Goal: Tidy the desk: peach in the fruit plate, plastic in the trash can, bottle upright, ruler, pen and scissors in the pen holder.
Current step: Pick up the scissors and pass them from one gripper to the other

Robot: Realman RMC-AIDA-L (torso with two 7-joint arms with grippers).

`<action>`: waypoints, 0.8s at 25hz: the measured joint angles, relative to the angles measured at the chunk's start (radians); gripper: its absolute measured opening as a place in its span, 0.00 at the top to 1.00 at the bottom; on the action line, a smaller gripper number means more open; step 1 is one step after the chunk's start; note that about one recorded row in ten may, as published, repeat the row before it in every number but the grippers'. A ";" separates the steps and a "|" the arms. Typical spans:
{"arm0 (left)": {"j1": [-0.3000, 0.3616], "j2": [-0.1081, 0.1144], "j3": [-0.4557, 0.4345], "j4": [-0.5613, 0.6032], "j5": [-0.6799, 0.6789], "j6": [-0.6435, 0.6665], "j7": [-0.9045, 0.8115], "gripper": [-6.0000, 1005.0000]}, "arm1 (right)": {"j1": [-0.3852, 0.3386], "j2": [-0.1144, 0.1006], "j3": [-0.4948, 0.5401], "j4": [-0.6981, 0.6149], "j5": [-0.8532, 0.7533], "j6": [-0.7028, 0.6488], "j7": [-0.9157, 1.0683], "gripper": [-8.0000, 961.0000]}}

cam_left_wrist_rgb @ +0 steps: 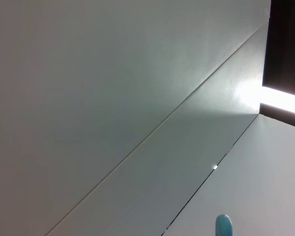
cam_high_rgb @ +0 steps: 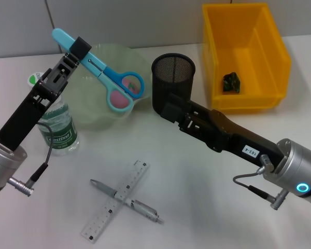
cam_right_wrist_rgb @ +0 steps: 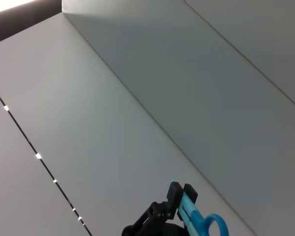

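Note:
My left gripper (cam_high_rgb: 81,49) is shut on the blue scissors (cam_high_rgb: 106,75) and holds them in the air above the pale green fruit plate (cam_high_rgb: 96,119), blades up and away, handle loops down toward the black mesh pen holder (cam_high_rgb: 173,78). The scissors' tip shows in the left wrist view (cam_left_wrist_rgb: 223,226), and the scissors also show in the right wrist view (cam_right_wrist_rgb: 199,222). Pink shows through the handle loops; I cannot tell whether it is the peach. My right gripper (cam_high_rgb: 172,112) hangs open in the air above the table. The bottle (cam_high_rgb: 58,128) stands upright. The ruler (cam_high_rgb: 116,207) and the pen (cam_high_rgb: 128,201) lie crossed on the table.
The yellow bin (cam_high_rgb: 272,57) stands at the back right with a green piece of plastic (cam_high_rgb: 231,82) inside. My right arm stretches across the table from the right front. Both wrist views mostly show wall and ceiling.

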 joint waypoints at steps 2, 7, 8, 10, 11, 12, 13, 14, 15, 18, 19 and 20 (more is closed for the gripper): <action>-0.001 0.000 0.000 -0.001 0.002 0.000 -0.001 0.89 | 0.003 0.000 -0.001 -0.002 0.000 0.003 0.007 0.33; -0.001 0.000 -0.001 -0.001 0.003 -0.002 -0.001 0.89 | 0.005 0.000 0.000 -0.002 0.000 0.004 0.008 0.34; -0.001 0.000 -0.001 -0.001 0.003 -0.003 -0.001 0.89 | 0.005 0.000 0.000 -0.003 0.000 0.004 0.010 0.34; -0.001 0.000 -0.001 -0.001 0.003 -0.003 -0.001 0.89 | 0.006 0.000 0.000 -0.003 0.000 0.005 0.015 0.34; 0.000 0.000 -0.001 -0.001 0.003 -0.003 -0.002 0.89 | 0.007 0.000 -0.001 -0.003 0.000 0.005 0.018 0.34; 0.000 0.000 -0.001 -0.001 0.002 -0.003 -0.002 0.89 | 0.008 0.000 -0.001 -0.003 0.000 0.005 0.022 0.34; 0.000 0.000 -0.001 -0.001 0.002 -0.003 -0.002 0.89 | 0.010 0.000 -0.001 -0.003 0.000 0.006 0.027 0.34; 0.000 0.000 -0.001 -0.001 0.002 -0.003 -0.002 0.89 | 0.011 -0.001 -0.001 -0.003 0.000 0.006 0.030 0.34; 0.000 0.000 -0.001 -0.001 0.002 -0.003 -0.004 0.89 | 0.012 -0.001 -0.001 -0.003 0.000 0.005 0.032 0.34; -0.001 0.000 -0.001 -0.002 0.004 -0.003 -0.010 0.89 | 0.016 0.001 -0.004 -0.003 0.000 0.005 0.032 0.34; -0.001 0.000 -0.001 -0.007 0.003 -0.003 -0.014 0.89 | 0.018 0.001 -0.007 -0.003 -0.002 0.005 0.032 0.34; -0.002 0.000 -0.001 -0.010 0.002 -0.003 -0.014 0.89 | 0.019 0.002 -0.009 -0.003 -0.002 0.006 0.032 0.34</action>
